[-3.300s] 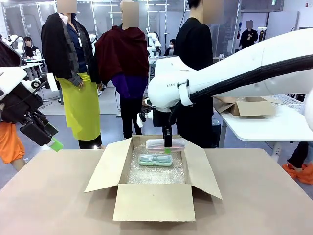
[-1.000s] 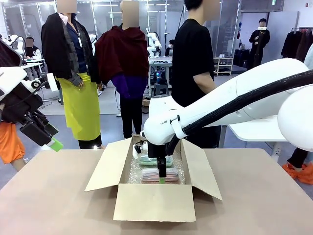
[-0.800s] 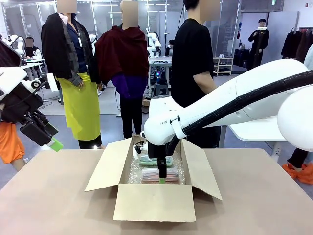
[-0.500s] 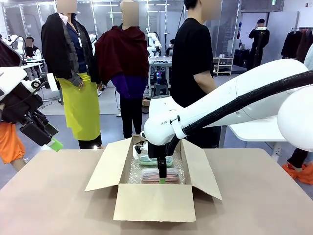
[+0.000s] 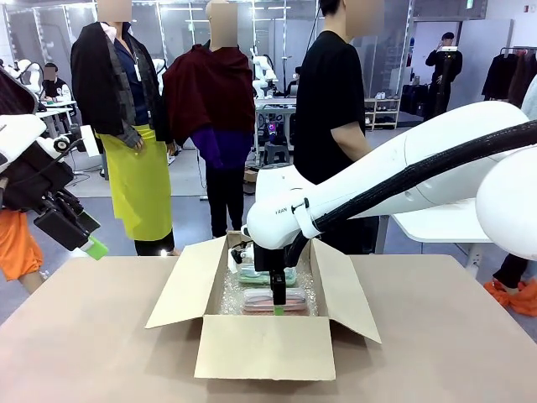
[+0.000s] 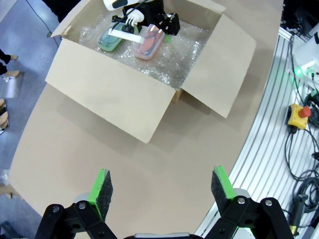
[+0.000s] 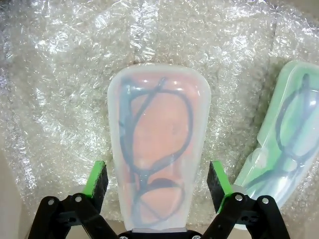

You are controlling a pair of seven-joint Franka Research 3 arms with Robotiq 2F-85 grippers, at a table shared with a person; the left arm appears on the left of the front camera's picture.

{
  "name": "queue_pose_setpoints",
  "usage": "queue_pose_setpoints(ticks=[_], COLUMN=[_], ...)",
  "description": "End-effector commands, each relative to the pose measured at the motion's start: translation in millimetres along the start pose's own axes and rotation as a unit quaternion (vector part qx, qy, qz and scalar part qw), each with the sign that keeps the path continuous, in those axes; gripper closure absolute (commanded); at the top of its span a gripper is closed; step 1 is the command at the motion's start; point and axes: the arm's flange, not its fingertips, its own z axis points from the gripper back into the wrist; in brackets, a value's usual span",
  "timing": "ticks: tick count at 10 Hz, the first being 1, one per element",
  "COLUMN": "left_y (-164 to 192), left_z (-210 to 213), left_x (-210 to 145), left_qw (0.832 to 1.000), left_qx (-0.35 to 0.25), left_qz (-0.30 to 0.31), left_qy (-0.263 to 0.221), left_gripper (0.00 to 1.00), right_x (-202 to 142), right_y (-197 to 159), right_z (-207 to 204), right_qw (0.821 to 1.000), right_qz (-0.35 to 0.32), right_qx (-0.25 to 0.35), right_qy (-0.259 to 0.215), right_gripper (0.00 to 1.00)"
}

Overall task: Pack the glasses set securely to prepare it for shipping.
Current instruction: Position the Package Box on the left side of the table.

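Showing the right claw [image 7: 157, 179] lowered inside the open cardboard box [image 5: 264, 344], spread wide and straddling the pale pink glasses case [image 7: 158, 149]. Lying lengthwise between its green pads [image 7: 98, 181], just beside both, with contact not discernible. Resting just beside that claw, on the same bubble wrap [image 7: 60, 74], the mint green glasses case [image 7: 284, 144]. Showing also the left claw [image 6: 160, 189] hanging above the desk [image 6: 99, 159], well apart from the box, equally spread and gripping nothing.
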Motion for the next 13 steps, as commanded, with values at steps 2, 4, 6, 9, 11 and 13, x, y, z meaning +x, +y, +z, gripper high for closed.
queue_pose_setpoints(ticks=[2,4,6,9,11,13], left_y=[1,1,1,1,1,1], left_z=[1,1,1,1,1,1], left_x=[-3,-3,-3,-3,-3,-3], left_qw=[1.0,1.0,1.0,1.0,1.0,1.0], left_qx=[-0.008,-0.008,-0.008,-0.008,-0.008,-0.008], left_qz=[-0.009,-0.009,-0.009,-0.009,-0.009,-0.009], left_qy=[-0.003,-0.003,-0.003,-0.003,-0.003,-0.003], left_gripper=[0.0,0.0,0.0,0.0,0.0,0.0], right_x=[0,-16,-36,-96,-153,-211], right_y=[0,23,43,80,103,115], right_z=[0,67,106,154,166,158], right_qw=[1.0,1.0,0.997,0.984,0.962,0.924], right_qz=[0.0,-0.023,-0.059,-0.129,-0.207,-0.305], right_qx=[0.0,-0.002,-0.032,-0.064,-0.065,-0.08], right_qy=[0.0,-0.011,-0.04,-0.104,-0.168,-0.217], right_gripper=[0.0,0.0,0.0,0.0,0.0,0.0])
